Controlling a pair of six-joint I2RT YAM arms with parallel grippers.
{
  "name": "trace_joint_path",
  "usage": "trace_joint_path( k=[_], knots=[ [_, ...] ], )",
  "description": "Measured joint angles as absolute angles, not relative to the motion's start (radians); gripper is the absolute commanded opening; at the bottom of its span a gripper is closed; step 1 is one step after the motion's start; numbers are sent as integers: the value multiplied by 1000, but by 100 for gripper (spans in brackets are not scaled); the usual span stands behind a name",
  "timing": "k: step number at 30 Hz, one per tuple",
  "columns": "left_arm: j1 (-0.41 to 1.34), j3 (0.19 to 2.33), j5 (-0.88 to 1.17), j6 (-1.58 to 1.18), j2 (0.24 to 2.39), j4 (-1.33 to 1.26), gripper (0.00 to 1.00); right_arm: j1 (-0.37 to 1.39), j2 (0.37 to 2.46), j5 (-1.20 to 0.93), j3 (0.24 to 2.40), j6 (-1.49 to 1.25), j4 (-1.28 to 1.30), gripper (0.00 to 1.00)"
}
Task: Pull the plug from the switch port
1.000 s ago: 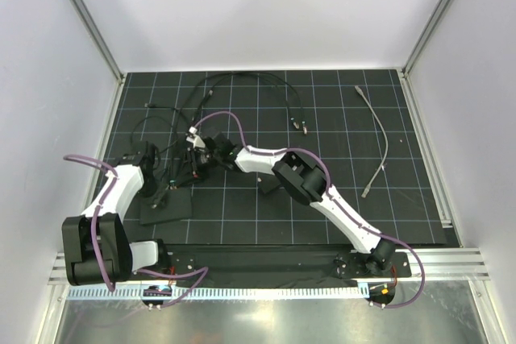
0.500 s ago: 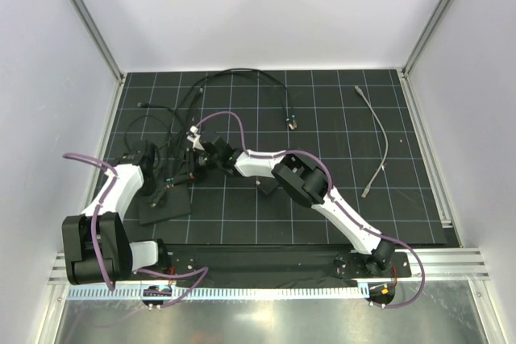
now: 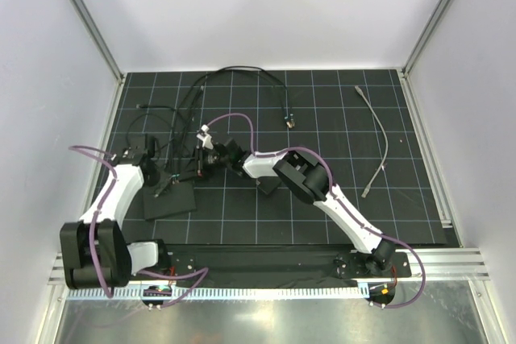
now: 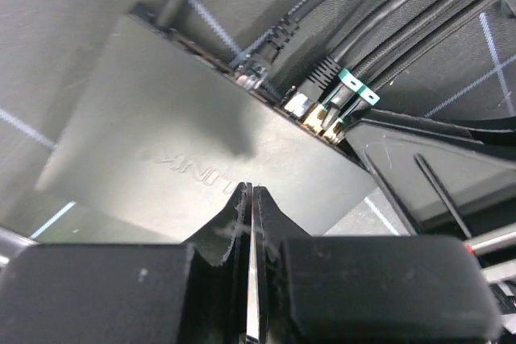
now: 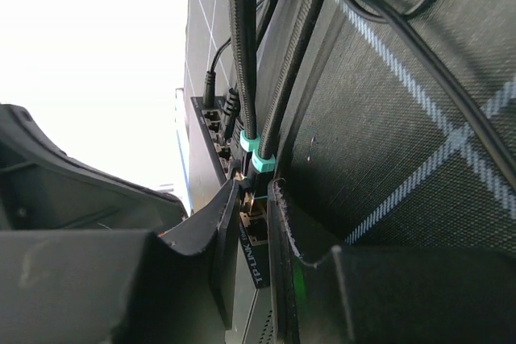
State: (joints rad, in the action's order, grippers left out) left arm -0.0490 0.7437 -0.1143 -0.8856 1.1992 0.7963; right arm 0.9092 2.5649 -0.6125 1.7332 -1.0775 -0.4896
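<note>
Plug [image 5: 261,163] with the green band sits in the switch port [image 4: 310,114], in the thin edge of the flat black box [image 3: 171,201]. The box lies on the left part of the desk [image 3: 339,199], close to the left arm. Other black wires [image 5: 240,54] go into the same edge right beside the plug.

I think the step now is the grab. The plug is held but not yet pulled out.

The right hand [image 5: 254,189] has its two fingers almost together, with the plug squeezed between them. It looks clamped on the plug, right at the edge of the box.

The left hand [image 4: 250,195] has its fingers pressed tight together with nothing between them. Its tips seem to rest on the flat top of the box, as if to hold it down.

Next, I think the right hand needs to pull straight back, away from the box edge. The left hand should hold the box down so it does not slide along. The little clip on the plug may need a push too, but I cannot see it.
</note>
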Motion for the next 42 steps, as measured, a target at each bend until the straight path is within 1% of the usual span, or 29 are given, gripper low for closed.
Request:
trace_joint_path(
  k=[5, 10, 18, 21, 26, 31, 32, 34, 35, 36, 37, 40, 42],
  knots=[
    [-39, 765, -76, -889, 1339, 776, 4, 911, 2566, -588, 1733, -1090, -493, 1],
    [-32, 798, -85, -910, 1392, 783, 2, 912, 2569, -584, 1766, -1063, -441, 1],
    [-28, 801, -141, -913, 1423, 735, 1, 912, 2678, -546, 2084, -1016, -133, 1],
    [-28, 801, -142, -912, 1425, 732, 1, 906, 2707, -449, 2157, -1010, -70, 1],
    [-27, 801, -143, -912, 1425, 732, 0, 882, 2727, -422, 2187, -1053, -59, 1],
    [-26, 808, -143, -899, 1430, 736, 0, 855, 2727, -459, 2148, -1039, -147, 1],
    [-25, 809, -145, -891, 1428, 737, 1, 852, 2727, -479, 2149, -1016, -146, 8],
    [-21, 807, -149, -878, 1409, 734, 5, 846, 2727, -526, 2157, -970, -119, 27],
    [-19, 805, -150, -875, 1390, 728, 7, 841, 2727, -564, 2168, -941, -102, 34],
    [-19, 793, -152, -872, 1370, 722, 11, 839, 2727, -593, 2181, -915, -83, 34],
    [-19, 780, -155, -871, 1352, 724, 12, 837, 2727, -620, 2191, -891, -66, 34],
    [-17, 756, -167, -875, 1295, 754, 13, 838, 2727, -699, 2205, -838, -13, 32],
    [-17, 757, -178, -879, 1271, 763, 13, 841, 2728, -740, 2205, -821, 6, 27]
  ],
)
